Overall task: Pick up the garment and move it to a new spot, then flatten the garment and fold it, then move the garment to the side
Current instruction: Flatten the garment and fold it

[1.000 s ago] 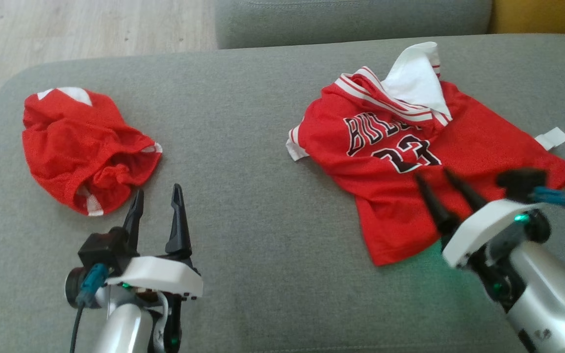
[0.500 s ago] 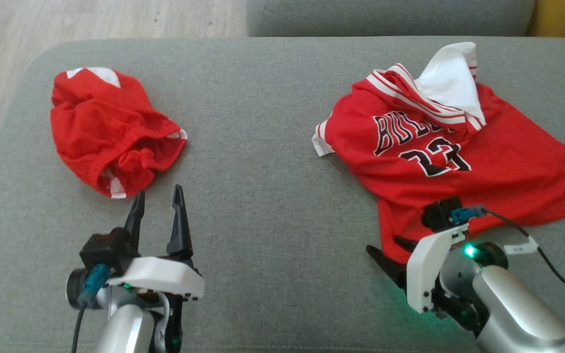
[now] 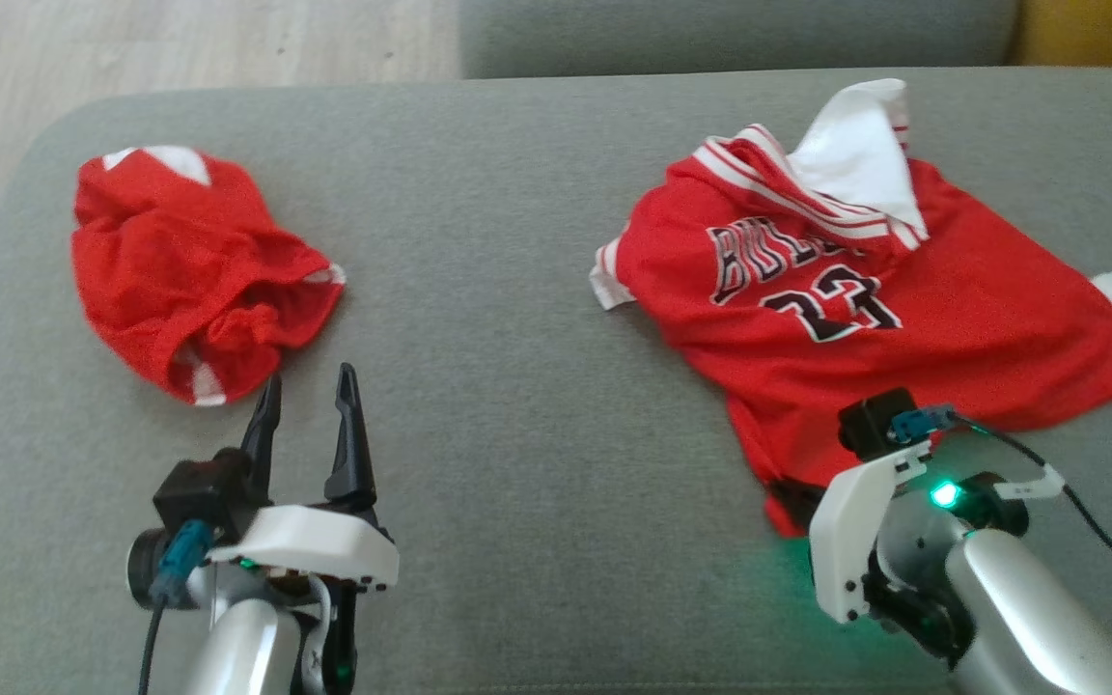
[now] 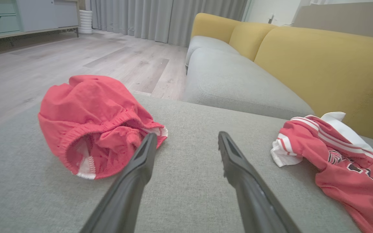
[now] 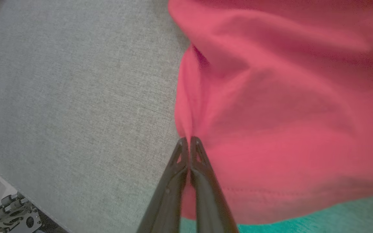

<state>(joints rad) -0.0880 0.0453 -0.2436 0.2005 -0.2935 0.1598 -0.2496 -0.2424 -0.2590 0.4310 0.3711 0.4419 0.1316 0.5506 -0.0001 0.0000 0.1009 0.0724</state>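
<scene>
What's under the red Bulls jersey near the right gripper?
The jersey lies on the grey sofa cushion; the right gripper pinches its near edge. Anything beneath the spread cloth is covered.

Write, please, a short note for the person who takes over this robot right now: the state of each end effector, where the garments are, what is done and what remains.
Right end effector: shut on the red jersey, pinching its near-left hem corner.
Left end effector: open, holding nothing, low over the grey cushion, close to the crumpled red shorts.
Jersey: lies rumpled on the right side of the cushion, collar turned over, not yet lifted.
Done: the grasp only.
Left: lift and move the jersey, flatten it, fold it, set it aside.
</scene>
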